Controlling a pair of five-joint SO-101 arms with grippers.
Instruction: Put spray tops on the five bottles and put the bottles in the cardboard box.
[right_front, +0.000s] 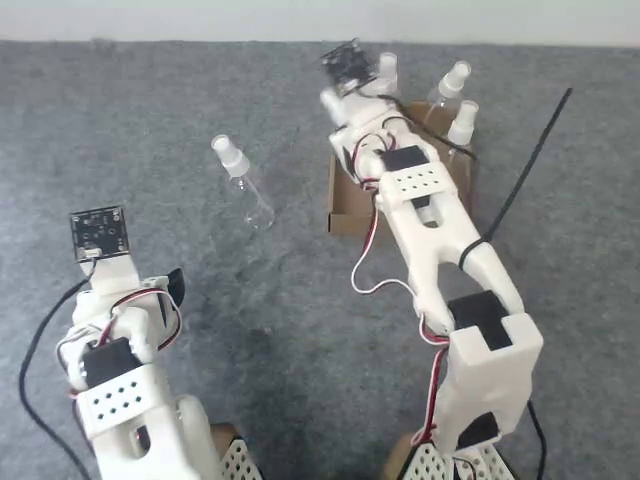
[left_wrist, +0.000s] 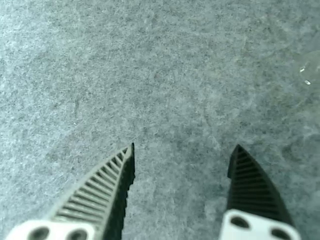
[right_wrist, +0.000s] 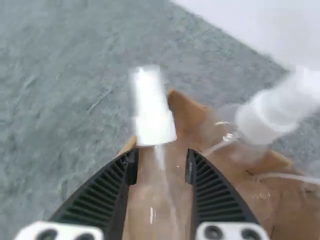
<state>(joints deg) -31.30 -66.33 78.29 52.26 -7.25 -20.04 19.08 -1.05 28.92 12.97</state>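
Right wrist view: bottle (right_wrist: 153, 120) between jaws

Bright, even, diffuse light; soft faint shadows on grey carpet (right_front: 150, 120); small glints on clear bottle (right_front: 245, 188).

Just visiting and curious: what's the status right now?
Left end effector open, over carpet. Right end effector part open around bottle, above box. Loose bottle on carpet, path clear.
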